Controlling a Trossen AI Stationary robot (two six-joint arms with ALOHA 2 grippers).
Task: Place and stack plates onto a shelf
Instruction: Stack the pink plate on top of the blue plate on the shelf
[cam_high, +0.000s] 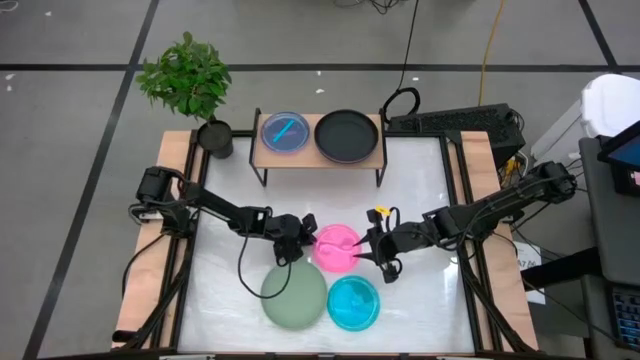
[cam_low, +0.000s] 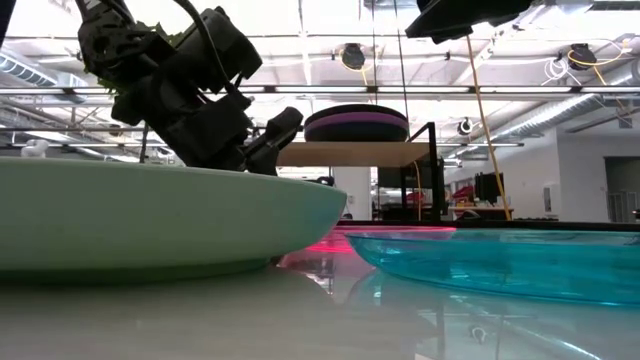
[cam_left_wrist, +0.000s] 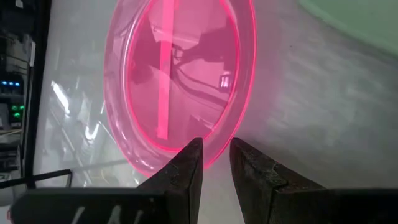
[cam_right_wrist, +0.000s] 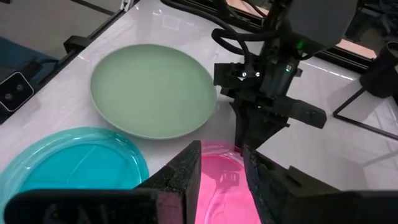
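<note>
The translucent pink round plate (cam_high: 337, 248) lies flat near the middle of the white table (cam_high: 420, 190), between both grippers. The left gripper (cam_left_wrist: 216, 155) has its fingers (cam_left_wrist: 186, 163) narrowly parted at the plate's rim, with the rim just before the gap. The right gripper (cam_right_wrist: 221, 158), opposite, hangs well above the other rim with narrowly parted fingers; whether the left one pinches the plate cannot be told.
</note>
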